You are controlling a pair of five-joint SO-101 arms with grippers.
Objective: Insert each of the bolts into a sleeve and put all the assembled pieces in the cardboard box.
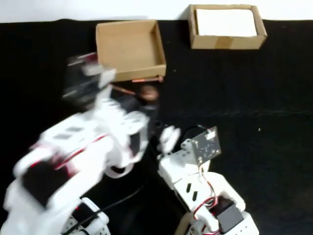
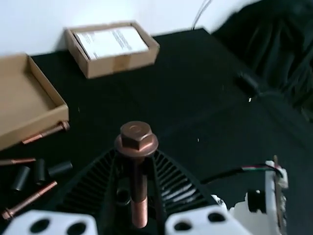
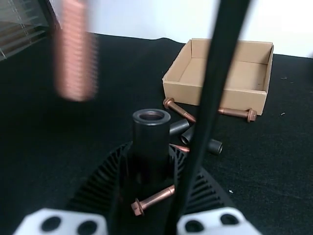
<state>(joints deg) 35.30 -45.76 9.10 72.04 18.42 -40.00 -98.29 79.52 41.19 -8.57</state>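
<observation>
Between the left arm's fingers [image 2: 115, 171]: a copper bolt [image 2: 137, 147] stood upright, its hexagonal head just above the tips and its shank running down the gap; the fingers were clamped on it from both sides.
Between the right arm's fingers [image 3: 117, 171]: a black sleeve [image 3: 151, 137] stood upright with its open end up, and the fingers were closed on its lower half.
Near the sleeve: a copper threaded shank [image 3: 76, 49] hung higher and off to one side of the sleeve's mouth, not touching it.
Under the right fingers: one loose bolt [image 3: 154, 199] lay on the table [image 1: 254, 98].
Loose parts: three more bolts [image 2: 29, 199] and three short sleeves [image 2: 39, 171] lay on the black table just in front of the cardboard box [image 2: 44, 93].
Cardboard box: it sat open at the far side, with one bolt lying along its front wall.
Second box [image 1: 225, 41]: it stood farther along the table's far edge, well apart, holding a white sheet.
</observation>
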